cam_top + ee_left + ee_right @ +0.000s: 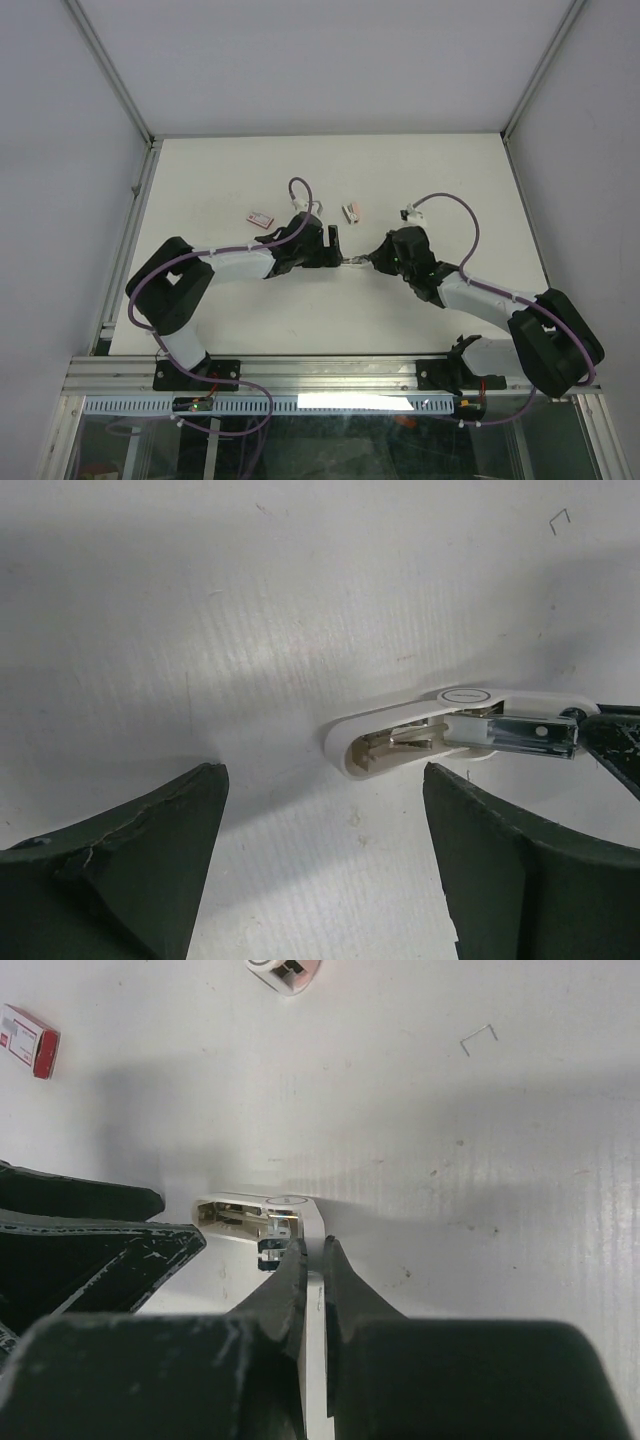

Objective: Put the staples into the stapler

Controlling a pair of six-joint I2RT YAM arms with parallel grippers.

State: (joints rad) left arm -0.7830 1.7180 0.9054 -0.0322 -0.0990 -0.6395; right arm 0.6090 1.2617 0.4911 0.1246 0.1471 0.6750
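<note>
Top external view, from the left: the staples' red-and-white sleeve (262, 217) lies flat on the white surface (420, 170), on the far side of the left arm and apart from everything else. Next comes the left gripper (322, 780). Its jaws stand wide open with nothing between them, and their tips sit just short of the stapler (352, 262) without touching it.

The stapler sits mid-surface between the two arms, with its long axis running left to right. The left wrist view shows it swung open. Its rounded white end points left toward the open jaws, the inner spring parts are exposed, and the shiny metal channel points right. I can't tell whether any staples sit in that channel.

A little farther back from the stapler lies a small pale piece (351, 211) with pinkish and grey parts, and I can't make out what it is. A loose staple (478, 1038) lies alone on the surface nearby.

On the right, the right gripper (315, 1255) has its jaws pinched shut on a thin white part of the stapler at its right end.
</note>
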